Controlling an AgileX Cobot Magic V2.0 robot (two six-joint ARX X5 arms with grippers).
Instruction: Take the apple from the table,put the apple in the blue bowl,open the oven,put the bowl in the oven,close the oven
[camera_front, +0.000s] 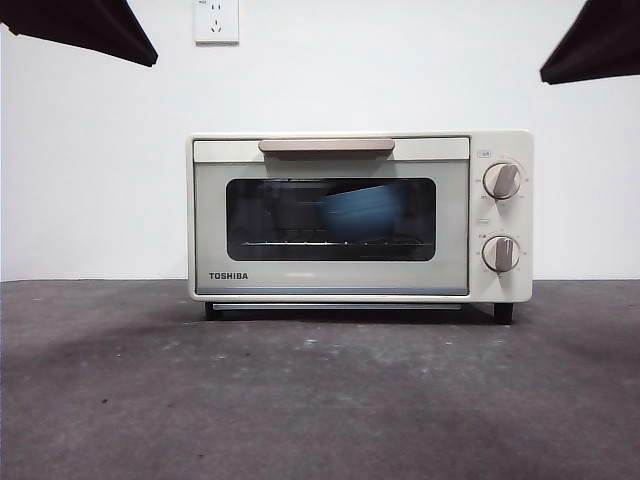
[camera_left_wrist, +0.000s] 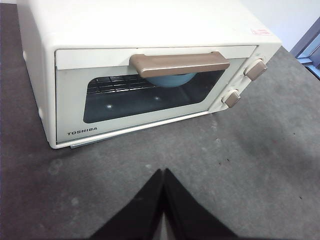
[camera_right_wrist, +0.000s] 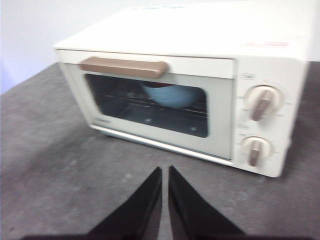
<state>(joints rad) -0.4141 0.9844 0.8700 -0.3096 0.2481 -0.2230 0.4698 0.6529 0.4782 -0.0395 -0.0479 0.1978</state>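
Oven (camera_front: 360, 215) shut, bowl (camera_front: 362, 213) inside on the rack, both pincers clear.

Front: the bowl shows blue through the dark glass, right of centre on the rack (camera_front: 330, 242); the apple cannot be seen; bare table (camera_front: 320, 400) lies open before the door, and black arm tips sit at both top corners by a wall socket (camera_front: 216, 21). Left wrist: the left pincer (camera_left_wrist: 163, 172) is closed and empty, over table well short of the oven's front edge; the handle (camera_left_wrist: 179, 63) hides most of the bowl. Right wrist: the right pincer (camera_right_wrist: 165, 170) is nearly closed, a thin slit between its tips, empty; both knobs (camera_right_wrist: 262, 104) face this view.
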